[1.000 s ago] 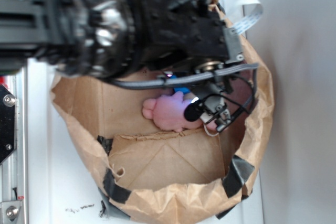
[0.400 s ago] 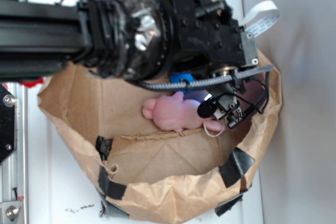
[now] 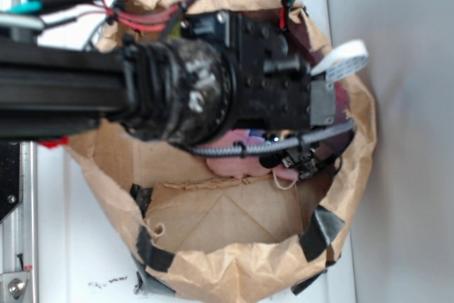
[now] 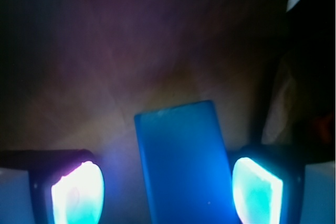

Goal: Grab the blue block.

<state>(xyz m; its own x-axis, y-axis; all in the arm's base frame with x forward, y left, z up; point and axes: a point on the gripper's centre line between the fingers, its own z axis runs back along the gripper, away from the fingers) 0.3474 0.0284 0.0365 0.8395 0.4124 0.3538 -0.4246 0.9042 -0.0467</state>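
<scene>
Brown paper, creased and patched with black tape, makes up the open bag that fills most of the exterior view, standing on a white surface with a metal rail at the far left. From that left edge the black arm reaches across into the bag, red and black wires looping over it, and its bulky wrist housing covers the middle of the bag's floor. Just below the housing a slice of the pink plush toy shows, lying on the bag's bottom under a grey braided cable; a white ribbon cable curls out to the right near the bag's rim. From here the blue block is hidden by the arm. In the wrist view the gripper has its jaws apart: the left pad glows cyan at the lower left, the blue block lies between the two pads with a clear gap on its left side, and the right pad sits close beside the block's right edge, though I cannot tell whether it touches. Behind the block the dim brown paper floor is all that shows.
</scene>
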